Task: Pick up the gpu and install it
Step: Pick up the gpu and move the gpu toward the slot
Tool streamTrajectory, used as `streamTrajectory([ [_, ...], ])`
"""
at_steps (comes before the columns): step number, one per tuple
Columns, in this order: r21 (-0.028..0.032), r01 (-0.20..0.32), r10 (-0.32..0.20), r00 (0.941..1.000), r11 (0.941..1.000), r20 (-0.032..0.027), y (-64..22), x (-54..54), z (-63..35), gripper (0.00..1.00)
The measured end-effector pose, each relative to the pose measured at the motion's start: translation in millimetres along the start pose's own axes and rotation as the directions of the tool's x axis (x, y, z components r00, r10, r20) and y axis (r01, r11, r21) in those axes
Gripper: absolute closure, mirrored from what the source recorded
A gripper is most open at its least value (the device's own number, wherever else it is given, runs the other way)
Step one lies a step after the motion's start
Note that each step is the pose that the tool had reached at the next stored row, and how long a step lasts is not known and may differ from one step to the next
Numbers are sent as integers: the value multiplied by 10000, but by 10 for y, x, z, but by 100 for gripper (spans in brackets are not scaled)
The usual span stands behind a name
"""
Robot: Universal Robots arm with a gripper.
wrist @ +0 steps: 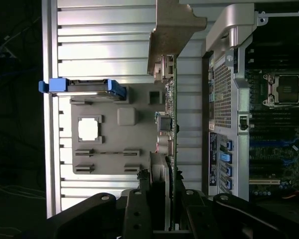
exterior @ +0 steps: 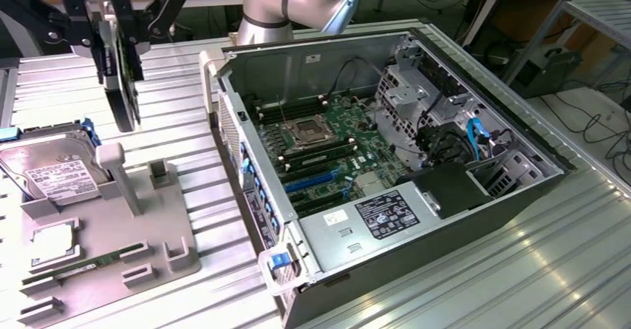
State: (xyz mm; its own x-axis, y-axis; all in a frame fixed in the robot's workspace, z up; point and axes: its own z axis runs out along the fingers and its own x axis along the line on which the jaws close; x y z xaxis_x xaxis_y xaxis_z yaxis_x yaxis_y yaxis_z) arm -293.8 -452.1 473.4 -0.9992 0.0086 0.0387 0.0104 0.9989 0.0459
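The gpu [exterior: 123, 85] is a thin black card hanging edge-on in the air at the exterior view's upper left, above the grey parts holder [exterior: 162, 229]. My gripper [exterior: 117, 26] is shut on its upper end. In the wrist view the gpu [wrist: 170, 114] runs away from my gripper [wrist: 162, 186], with one finger on each face and its pale metal bracket [wrist: 172, 25] at the far end. The open computer case [exterior: 256, 196] lies to the exterior view's right of the card, its motherboard [exterior: 330, 140] and blue expansion slots [exterior: 310, 181] exposed.
On the grey holder sit a silver hard drive [exterior: 55, 170] in a blue frame, a processor chip [exterior: 55, 244] and a green memory stick [exterior: 84, 266]. Inside the case are a power supply [exterior: 389, 214], drive cages [exterior: 414, 85] and cables. The ribbed metal table [exterior: 552, 270] surrounds everything.
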Motion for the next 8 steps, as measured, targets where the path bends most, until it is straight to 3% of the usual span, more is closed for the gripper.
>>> streamTrajectory([
  [8,0,1,-1,10000,10000,0,0,-58,-2,73],
])
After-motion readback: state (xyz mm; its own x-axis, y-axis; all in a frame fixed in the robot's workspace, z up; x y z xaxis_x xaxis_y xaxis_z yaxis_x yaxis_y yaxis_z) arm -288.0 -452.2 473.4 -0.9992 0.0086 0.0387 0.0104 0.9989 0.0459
